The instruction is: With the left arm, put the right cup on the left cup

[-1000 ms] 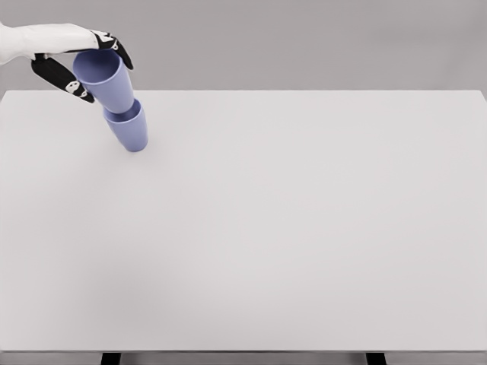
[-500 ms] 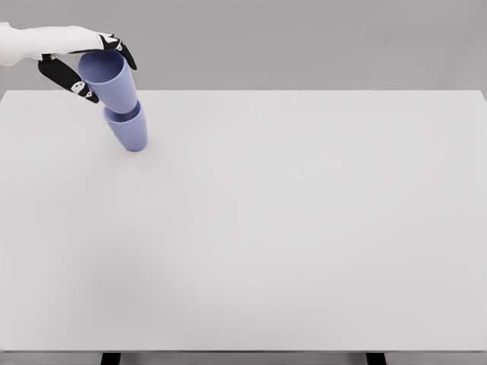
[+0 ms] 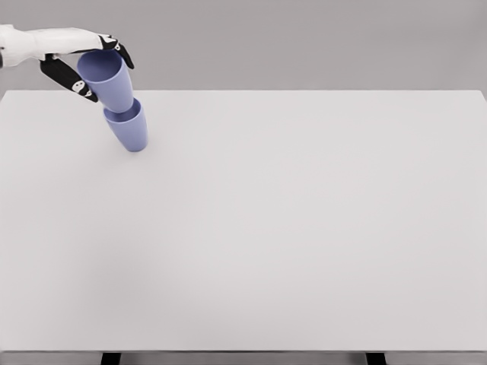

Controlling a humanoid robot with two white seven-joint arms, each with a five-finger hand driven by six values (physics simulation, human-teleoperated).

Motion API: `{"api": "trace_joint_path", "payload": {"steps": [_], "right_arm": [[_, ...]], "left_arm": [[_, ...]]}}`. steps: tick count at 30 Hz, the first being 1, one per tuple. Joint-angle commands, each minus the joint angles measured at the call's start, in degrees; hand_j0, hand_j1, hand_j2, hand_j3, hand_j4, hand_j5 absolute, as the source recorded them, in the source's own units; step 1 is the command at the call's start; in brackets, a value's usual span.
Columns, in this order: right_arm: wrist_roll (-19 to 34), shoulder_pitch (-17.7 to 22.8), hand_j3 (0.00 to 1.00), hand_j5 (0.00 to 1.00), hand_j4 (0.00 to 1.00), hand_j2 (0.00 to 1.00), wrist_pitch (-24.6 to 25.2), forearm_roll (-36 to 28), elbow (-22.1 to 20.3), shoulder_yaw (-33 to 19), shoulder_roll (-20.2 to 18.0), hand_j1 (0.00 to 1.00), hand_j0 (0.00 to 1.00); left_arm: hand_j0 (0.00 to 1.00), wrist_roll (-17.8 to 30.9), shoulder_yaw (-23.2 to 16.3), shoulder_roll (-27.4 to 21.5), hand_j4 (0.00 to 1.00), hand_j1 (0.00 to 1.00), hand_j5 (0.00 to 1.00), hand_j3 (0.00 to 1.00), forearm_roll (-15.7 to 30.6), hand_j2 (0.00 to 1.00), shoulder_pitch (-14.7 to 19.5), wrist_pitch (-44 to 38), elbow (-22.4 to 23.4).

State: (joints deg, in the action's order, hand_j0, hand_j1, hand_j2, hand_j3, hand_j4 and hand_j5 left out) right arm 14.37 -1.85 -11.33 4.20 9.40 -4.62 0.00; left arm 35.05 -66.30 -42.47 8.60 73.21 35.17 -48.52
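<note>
Two lavender-blue cups stand stacked at the far left of the white table (image 3: 289,220). The lower cup (image 3: 131,131) rests on the table, leaning left. The upper cup (image 3: 108,82) sits with its base inside the lower cup's mouth, tilted the same way. My left hand (image 3: 105,74) comes in from the upper left and is shut on the upper cup near its rim. The black fingers (image 3: 122,53) wrap over the rim's far right and the thumb (image 3: 78,87) presses its left side. No right arm shows.
The table's back edge runs just behind the cups. A plain grey wall lies beyond it. Two dark table legs show at the bottom edge.
The hand and upper cup drifted slightly right, then back a little to the left. The lower cup stayed in place and the grasp looks unchanged.
</note>
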Motion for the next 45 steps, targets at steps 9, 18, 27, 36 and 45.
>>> {"api": "trace_joint_path", "payload": {"steps": [9,18,27,36,45], "right_arm": [[0.0,-0.1,1.0,1.0,1.0,1.0,0.0,0.0,0.0,0.0,0.0,1.0,1.0],[0.0,-0.1,1.0,1.0,1.0,1.0,0.0,0.0,0.0,0.0,0.0,1.0,1.0],[0.0,-0.1,1.0,1.0,1.0,1.0,0.0,0.0,0.0,0.0,0.0,1.0,1.0],[0.0,-0.1,1.0,1.0,1.0,1.0,0.0,0.0,0.0,0.0,0.0,1.0,1.0],[0.0,-0.1,1.0,1.0,1.0,1.0,0.0,0.0,0.0,0.0,0.0,1.0,1.0]], "left_arm": [[0.54,-0.1,0.2,1.0,0.54,0.54,0.54,0.54,-0.2,0.54,-0.6,-0.2,1.1],[0.54,-0.1,0.2,1.0,0.54,0.54,0.54,0.54,-0.2,0.54,-0.6,-0.2,1.1],[0.76,-0.4,0.2,1.0,0.76,0.76,0.76,0.76,-0.2,0.76,-0.6,-0.2,1.0],[0.92,-1.6,0.2,1.0,0.92,0.92,0.92,0.92,-0.2,0.92,-0.7,-0.2,0.9],[1.0,-1.6,0.3,0.3,1.0,1.0,1.0,1.0,-0.2,1.0,-1.4,-0.2,0.8]]}}
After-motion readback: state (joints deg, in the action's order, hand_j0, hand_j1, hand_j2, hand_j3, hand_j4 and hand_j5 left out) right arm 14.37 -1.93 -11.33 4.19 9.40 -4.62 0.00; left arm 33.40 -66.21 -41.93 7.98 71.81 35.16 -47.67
